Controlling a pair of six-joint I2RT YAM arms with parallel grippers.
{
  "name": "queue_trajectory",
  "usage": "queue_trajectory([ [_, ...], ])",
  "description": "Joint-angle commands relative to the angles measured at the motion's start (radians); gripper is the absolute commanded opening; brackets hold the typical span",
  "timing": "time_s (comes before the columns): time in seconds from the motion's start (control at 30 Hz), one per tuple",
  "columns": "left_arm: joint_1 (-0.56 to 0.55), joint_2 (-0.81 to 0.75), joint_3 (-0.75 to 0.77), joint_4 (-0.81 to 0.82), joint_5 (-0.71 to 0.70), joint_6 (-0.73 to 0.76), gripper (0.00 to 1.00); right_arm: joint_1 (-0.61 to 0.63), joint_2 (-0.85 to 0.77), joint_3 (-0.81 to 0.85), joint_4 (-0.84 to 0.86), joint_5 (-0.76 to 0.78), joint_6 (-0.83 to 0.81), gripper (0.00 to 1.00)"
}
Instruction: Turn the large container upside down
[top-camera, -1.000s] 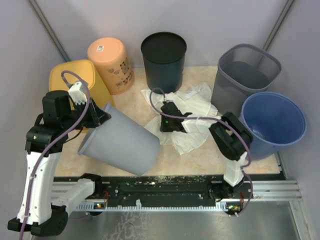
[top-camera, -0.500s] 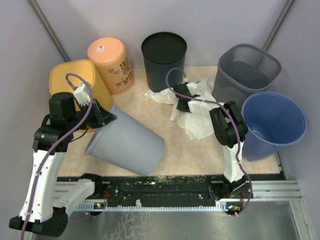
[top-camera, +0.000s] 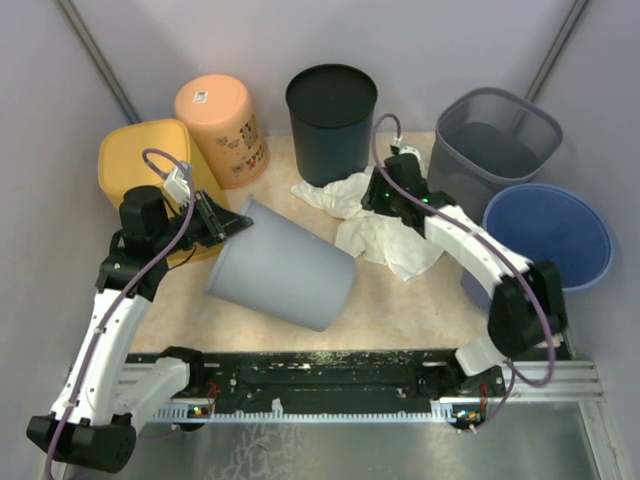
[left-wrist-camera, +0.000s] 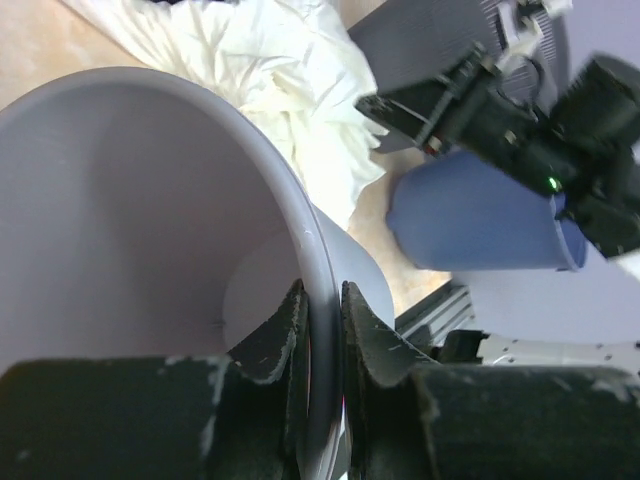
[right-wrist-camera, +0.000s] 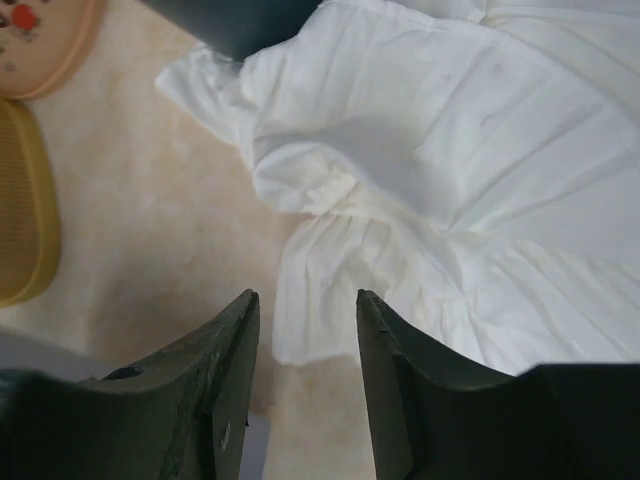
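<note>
The grey bin (top-camera: 285, 265) lies on its side at the table's (top-camera: 400, 310) 8 o'clock, likely mid-tip. The left hand (left-wrist-camera: 318, 305) is clamped on its rim. Only the wrist view shows that pinch; the overhead view shows the tilt. The right hand (right-wrist-camera: 305, 320), fingers apart, hovers over the white cloth (right-wrist-camera: 450, 150) at 1 o'clock.

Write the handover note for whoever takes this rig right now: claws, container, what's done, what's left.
Left claw: shut on the rim of the grey container, one finger inside the wall, one outside.
Right claw: open and empty, above the white cloth, apart from the container.
Container: tipped on its side on the table, mouth toward the left arm.
Done: rim gripped, container half turned.
Left: roll it on until the mouth faces down, set it down, release.
</note>
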Motion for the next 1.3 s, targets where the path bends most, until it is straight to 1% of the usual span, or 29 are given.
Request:
queue_trajectory([
  [0.0, -0.004, -0.012, -0.101, 0.269, 0.073, -0.16, 0.0, 0.007, -0.249, -0.118, -0.072, -0.076, -0.007, 0.48],
  [0.07, -0.004, -0.003, -0.153, 0.36, 0.106, -0.217, 0.0, 0.005, -0.366, -0.165, -0.133, -0.077, -0.002, 0.56],
  [0.13, -0.004, 0.006, -0.192, 0.404, 0.115, -0.242, 0.0, 0.005, -0.481, -0.2, -0.184, -0.107, 0.016, 0.61],
  [0.27, -0.009, 0.012, -0.273, 0.518, 0.112, -0.307, 0.0, 0.004, -0.672, -0.258, -0.223, -0.21, 0.104, 0.7],
  [0.33, -0.02, 0.014, -0.319, 0.572, 0.092, -0.335, 0.0, 0.004, -0.738, -0.297, -0.206, -0.278, 0.185, 0.71],
  [0.43, -0.056, 0.022, -0.353, 0.586, 0.035, -0.329, 0.0, 0.004, -0.809, -0.386, -0.145, -0.378, 0.35, 0.71],
  [0.5, -0.086, 0.024, -0.368, 0.582, -0.013, -0.314, 0.0, 0.004, -0.861, -0.453, -0.103, -0.399, 0.432, 0.71],
  [0.57, -0.123, 0.019, -0.379, 0.574, -0.069, -0.29, 0.0, 0.004, -0.908, -0.5, -0.097, -0.395, 0.477, 0.71],
  [0.67, -0.158, 0.028, -0.381, 0.539, -0.119, -0.246, 0.14, 0.004, -0.958, -0.516, -0.165, -0.366, 0.494, 0.71],
  [0.73, -0.164, 0.038, -0.386, 0.52, -0.127, -0.23, 0.22, 0.004, -0.972, -0.518, -0.206, -0.366, 0.494, 0.71],
  [0.8, -0.167, 0.046, -0.389, 0.506, -0.129, -0.211, 0.33, 0.004, -0.976, -0.528, -0.231, -0.383, 0.503, 0.71],
  [0.9, -0.17, 0.057, -0.371, 0.461, -0.133, -0.166, 0.45, 0.004, -0.989, -0.559, -0.184, -0.433, 0.526, 0.7],
  [0.97, -0.169, 0.07, -0.342, 0.408, -0.14, -0.121, 0.54, 0.004, -1.002, -0.563, -0.155, -0.441, 0.543, 0.67],
  [1.07, -0.17, 0.094, -0.276, 0.313, -0.155, -0.032, 0.6, 0.004, -1.015, -0.54, -0.15, -0.422, 0.55, 0.61],
  [1.13, -0.172, 0.108, -0.241, 0.262, -0.16, 0.02, 0.63, 0.004, -1.011, -0.527, -0.154, -0.404, 0.547, 0.55],
  [1.27, -0.174, 0.128, -0.184, 0.186, -0.158, 0.102, 0.65, 0.004, -0.991, -0.527, -0.151, -0.404, 0.537, 0.41],
])
